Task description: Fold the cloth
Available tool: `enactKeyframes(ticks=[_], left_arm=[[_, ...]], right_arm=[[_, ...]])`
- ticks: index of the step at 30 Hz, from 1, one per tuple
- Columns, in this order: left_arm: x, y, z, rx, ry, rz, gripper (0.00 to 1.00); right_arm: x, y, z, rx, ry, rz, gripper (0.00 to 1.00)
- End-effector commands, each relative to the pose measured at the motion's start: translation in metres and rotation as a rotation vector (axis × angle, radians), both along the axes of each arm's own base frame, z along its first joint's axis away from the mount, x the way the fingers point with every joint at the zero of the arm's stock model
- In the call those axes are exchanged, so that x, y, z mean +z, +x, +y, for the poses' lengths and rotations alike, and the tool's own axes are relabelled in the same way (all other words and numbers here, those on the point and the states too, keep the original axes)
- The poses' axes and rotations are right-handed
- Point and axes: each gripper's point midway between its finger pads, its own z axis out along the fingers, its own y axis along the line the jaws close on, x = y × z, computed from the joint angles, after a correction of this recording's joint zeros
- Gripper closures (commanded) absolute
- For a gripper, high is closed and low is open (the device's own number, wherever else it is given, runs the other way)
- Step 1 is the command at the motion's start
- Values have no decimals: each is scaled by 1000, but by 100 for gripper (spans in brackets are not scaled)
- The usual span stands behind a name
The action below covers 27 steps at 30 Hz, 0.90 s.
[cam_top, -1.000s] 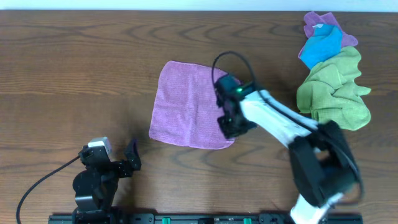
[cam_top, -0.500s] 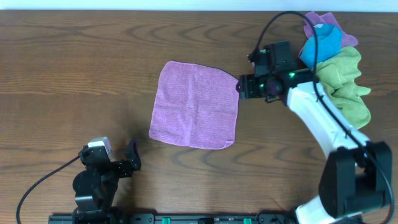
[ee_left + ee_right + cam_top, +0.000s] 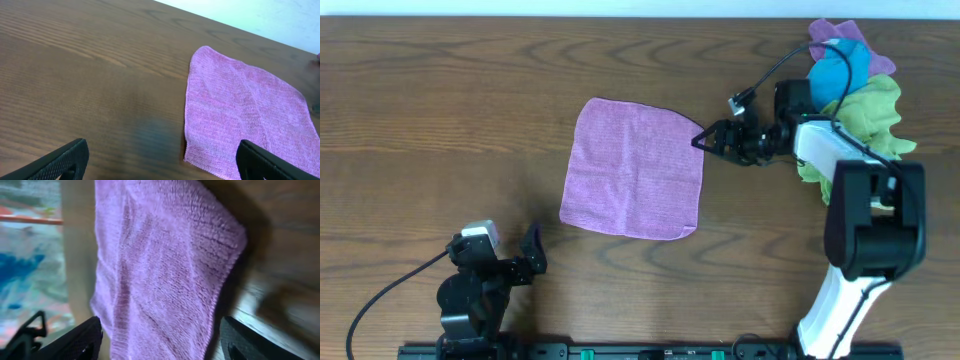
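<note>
One purple cloth (image 3: 635,168) lies spread flat and unfolded at the middle of the wooden table (image 3: 440,100). The right gripper (image 3: 704,141) sits just beside its far right corner, fingers wide apart, holding nothing. The left gripper (image 3: 532,250) rests at the near left, well apart from the cloth, fingers also spread. Crumpled cloths (image 3: 878,108) are heaped at the far right.

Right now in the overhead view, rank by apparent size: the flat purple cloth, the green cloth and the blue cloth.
1. flat purple cloth, largest.
2. green cloth, crumpled, partly behind the right arm.
3. blue cloth, smallest visible, mostly buried.
</note>
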Motion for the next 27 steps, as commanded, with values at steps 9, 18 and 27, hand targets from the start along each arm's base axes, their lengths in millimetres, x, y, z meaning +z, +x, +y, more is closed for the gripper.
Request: enactKeyframes(ticks=[9, 18, 27], left_arm=[[-8, 0, 0, 1, -4, 16, 5], [-8, 0, 0, 1, -4, 16, 5], [-8, 0, 0, 1, -3, 16, 5]], right_arm=[[-9, 5, 0, -38, 22, 47, 21], [-26, 14, 1, -84, 18, 78, 16], [-17, 32, 19, -129, 190, 132, 7]])
